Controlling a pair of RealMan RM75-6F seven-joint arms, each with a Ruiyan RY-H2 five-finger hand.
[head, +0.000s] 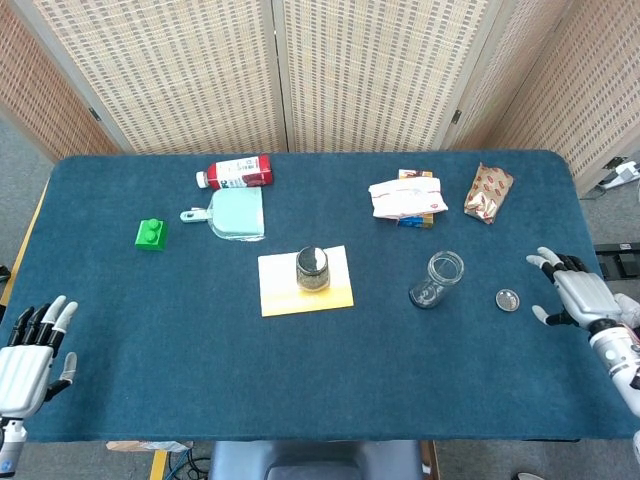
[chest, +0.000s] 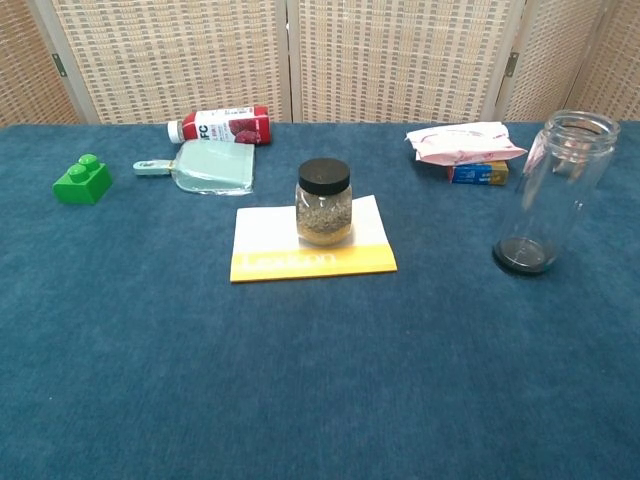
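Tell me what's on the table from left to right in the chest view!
Green block, mint scoop, dark-lidded jar on the yellow pad, pink packet, empty glass jar.

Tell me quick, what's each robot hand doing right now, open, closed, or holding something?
Left robot hand: open, holding nothing, at the table's near left edge.
Right robot hand: open, holding nothing, beside the small lid.

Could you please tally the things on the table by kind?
Jars: 2, lidded jar and open jar
Bottle: 1
Brick: 1
Scoop: 1
Booklet: 1
Lid: 1
Packets: 2, white packet and brown packet
Box: 1
Total: 10
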